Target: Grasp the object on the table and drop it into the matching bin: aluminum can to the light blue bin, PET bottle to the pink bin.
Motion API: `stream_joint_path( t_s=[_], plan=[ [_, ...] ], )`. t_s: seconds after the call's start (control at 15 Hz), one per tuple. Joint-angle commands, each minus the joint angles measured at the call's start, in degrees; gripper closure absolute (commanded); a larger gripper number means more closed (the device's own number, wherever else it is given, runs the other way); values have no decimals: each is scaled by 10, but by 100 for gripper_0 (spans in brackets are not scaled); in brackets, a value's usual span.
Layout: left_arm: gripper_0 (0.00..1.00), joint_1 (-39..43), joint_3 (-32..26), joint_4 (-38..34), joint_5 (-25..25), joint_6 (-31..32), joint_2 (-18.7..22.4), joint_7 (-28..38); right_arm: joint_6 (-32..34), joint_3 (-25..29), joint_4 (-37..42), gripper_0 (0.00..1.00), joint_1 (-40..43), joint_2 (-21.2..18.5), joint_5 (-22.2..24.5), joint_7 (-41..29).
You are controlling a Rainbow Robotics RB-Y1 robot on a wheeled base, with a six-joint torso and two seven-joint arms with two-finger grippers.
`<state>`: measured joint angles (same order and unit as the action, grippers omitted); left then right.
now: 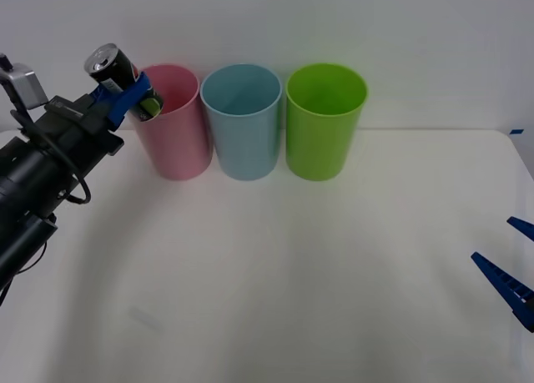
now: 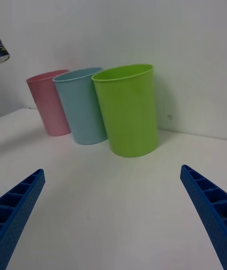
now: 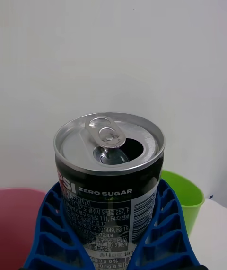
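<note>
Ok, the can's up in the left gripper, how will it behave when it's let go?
The can is open at its top, tab lifted, so it's probably empty and light. Its thin metal wall may dent under a hard squeeze from the left gripper. It's tilted beside the pink bin, short of the light blue bin; being round and smooth, it'd likely roll if it missed.

The small, nearly black aluminium drink can (image 1: 123, 81) pinched in my left gripper (image 1: 133, 93) has a bright silver top, white lettering and a yellow-green patch low on its label (my fingers (image 3: 52, 232) around it are blue and ribbed, on a black arm). Behind it stand a tall pink plastic tub (image 1: 173, 124), a light blue plastic tub (image 1: 243, 123) and a lime green plastic tub (image 1: 324, 123), all plain and unpatterned. They rest on the plain white tabletop (image 1: 334, 274), and my right gripper (image 2: 113, 213) shows the same blue ribbing.
</note>
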<state>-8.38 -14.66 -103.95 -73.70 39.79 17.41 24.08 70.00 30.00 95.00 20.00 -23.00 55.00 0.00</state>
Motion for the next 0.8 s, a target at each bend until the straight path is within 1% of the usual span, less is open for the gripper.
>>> stream_joint_path(
  t_s=[0.07,0.6,0.8],
  plan=[
    [100,-61,12,54,-23,-1,0,-3,0,0,0,0,0,0,0,0],
    [100,-209,42,192,-85,-11,-3,-9,0,0,0,0,0,0,0,0],
    [100,-258,42,245,-122,-15,-25,-13,0,0,0,0,0,0,0,0]
  ],
)
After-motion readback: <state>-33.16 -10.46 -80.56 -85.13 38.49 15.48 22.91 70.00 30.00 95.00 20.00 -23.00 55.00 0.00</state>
